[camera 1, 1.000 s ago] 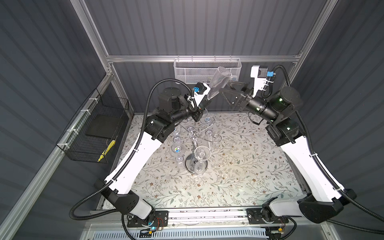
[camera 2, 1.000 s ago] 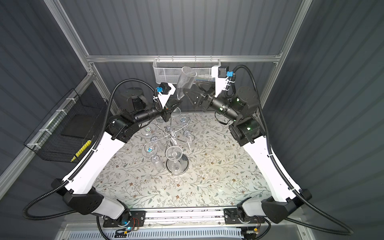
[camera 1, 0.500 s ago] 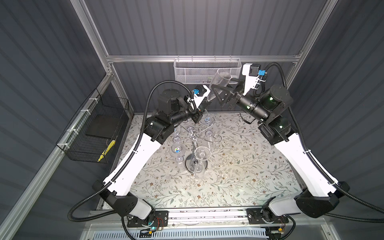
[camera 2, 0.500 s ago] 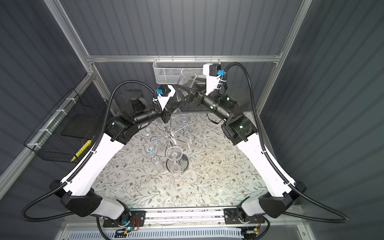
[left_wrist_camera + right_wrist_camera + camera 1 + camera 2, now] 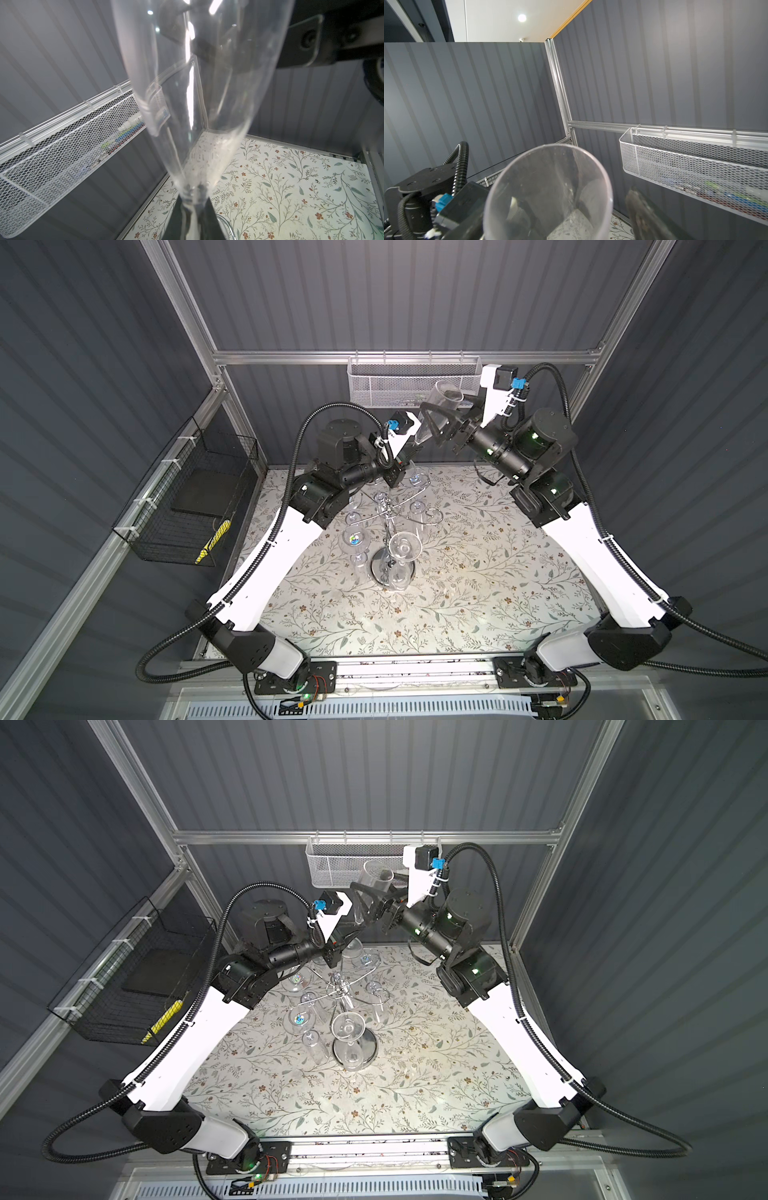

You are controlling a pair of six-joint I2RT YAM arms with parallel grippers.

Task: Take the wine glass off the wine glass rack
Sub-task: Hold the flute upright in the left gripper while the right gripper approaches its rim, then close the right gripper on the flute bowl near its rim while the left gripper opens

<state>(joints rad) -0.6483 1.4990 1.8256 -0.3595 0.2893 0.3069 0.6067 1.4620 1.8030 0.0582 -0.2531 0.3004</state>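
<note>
A clear tall wine glass is held rim-up and tilted above the back of the table, clear of the wine glass rack. My left gripper is shut on the glass's stem; in the left wrist view the bowl rises from between the dark fingers. My right gripper is open, one finger on each side of the bowl. In the right wrist view one finger stands apart from the rim.
Several other glasses hang upside down on the chrome rack, above its round base. A white mesh basket hangs on the back wall just behind the raised glass. A black wire basket hangs on the left wall.
My right gripper has swung left and up to the raised glass, and its fingers now straddle the bowl. My left gripper has kept the glass in nearly the same place.
</note>
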